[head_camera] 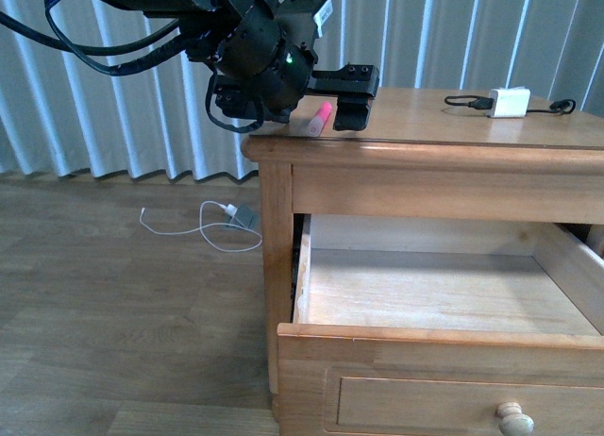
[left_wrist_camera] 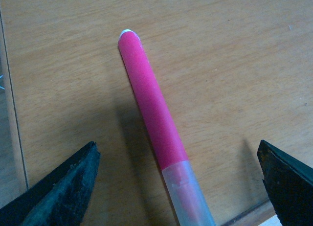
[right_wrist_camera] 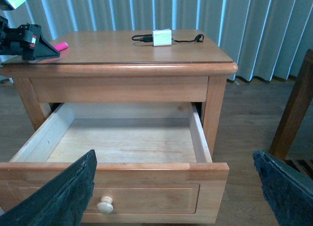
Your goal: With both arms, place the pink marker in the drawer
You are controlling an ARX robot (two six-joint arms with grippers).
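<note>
My right fingers (right_wrist_camera: 58, 196) hang spread before the pulled-out drawer (head_camera: 444, 294). Beyond, on the cabinet top (head_camera: 425, 125), my left fingers (left_wrist_camera: 63, 187) stand spread either side of the pink marker (left_wrist_camera: 154, 113), which lies flat, untouched.

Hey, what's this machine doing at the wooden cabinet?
The robot is meant to put a pink marker into the drawer. Its left gripper is down at the marker, which lies on the cabinet top, jaws open either side, not gripping yet. The drawer is pulled open with nothing showing inside. The right gripper, open and holding nothing, faces the drawer's front. A white charger sits further along the top.
</note>
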